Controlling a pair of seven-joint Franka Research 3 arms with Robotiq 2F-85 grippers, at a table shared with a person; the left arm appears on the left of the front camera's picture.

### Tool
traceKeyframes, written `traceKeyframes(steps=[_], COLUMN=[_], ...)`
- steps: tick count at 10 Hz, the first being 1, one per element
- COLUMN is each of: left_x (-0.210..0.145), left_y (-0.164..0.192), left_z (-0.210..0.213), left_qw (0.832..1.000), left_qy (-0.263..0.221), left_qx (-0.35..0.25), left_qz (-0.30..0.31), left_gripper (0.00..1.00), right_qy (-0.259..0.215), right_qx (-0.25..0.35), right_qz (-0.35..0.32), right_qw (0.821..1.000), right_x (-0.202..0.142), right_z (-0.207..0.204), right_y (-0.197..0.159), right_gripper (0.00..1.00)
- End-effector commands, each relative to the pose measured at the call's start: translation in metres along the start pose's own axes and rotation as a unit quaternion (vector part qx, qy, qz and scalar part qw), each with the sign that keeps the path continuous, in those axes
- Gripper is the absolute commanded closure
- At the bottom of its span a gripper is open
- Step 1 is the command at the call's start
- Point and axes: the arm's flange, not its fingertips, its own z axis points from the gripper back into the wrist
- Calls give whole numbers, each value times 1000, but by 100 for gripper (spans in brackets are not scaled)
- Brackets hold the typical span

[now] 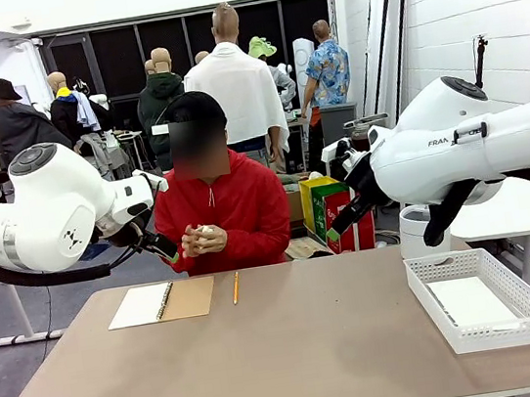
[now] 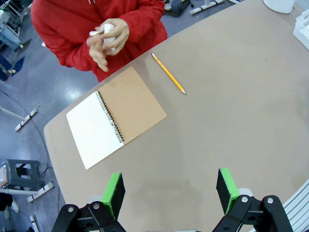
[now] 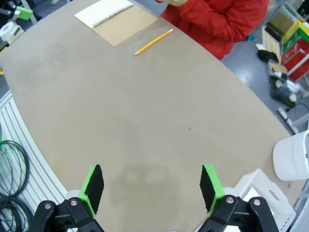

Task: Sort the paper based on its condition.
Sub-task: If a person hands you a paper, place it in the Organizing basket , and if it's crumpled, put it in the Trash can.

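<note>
Person sits at the far side of the table, both hands closed around a small white wad of paper. It is held above the far edge, not touching the tabletop. It looks crumpled; I cannot tell how tightly.

A white basket stands at the near right with one flat sheet lying inside (smooth, as far as it shows). An open notebook lies at the far left, with a pencil just beside it on the right. Neither looks like part of the sorting.

Left gripper: raised over the left half of the table, jaws spread wide, nothing between the pads.
Right gripper: raised over the right half, near the basket corner, jaws equally wide and empty.

Progress, as a judgement: one good sheet appears sorted into the basket. The wad is likely the next item and sits well apart from both grippers. What is left is to take it once it is offered or set down, then put it wherever spoiled paper belongs, probably not the basket.
</note>
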Motion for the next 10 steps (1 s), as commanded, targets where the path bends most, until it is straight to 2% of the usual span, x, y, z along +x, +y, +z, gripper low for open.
traceKeyframes(steps=[1,10], left_x=[-1,-1], left_y=[0,0], left_z=[0,0], left_qw=[1000,1000], left_qy=[1,1], left_qx=[-1,-1], left_qz=[-2,-2], left_gripper=[0,0], right_qy=[1,1], right_qx=[0,0], right_qz=[-2,-2], right_qw=[1000,1000], right_x=[0,0], right_z=[-1,-1], right_y=[0,0], right_gripper=[0,0])
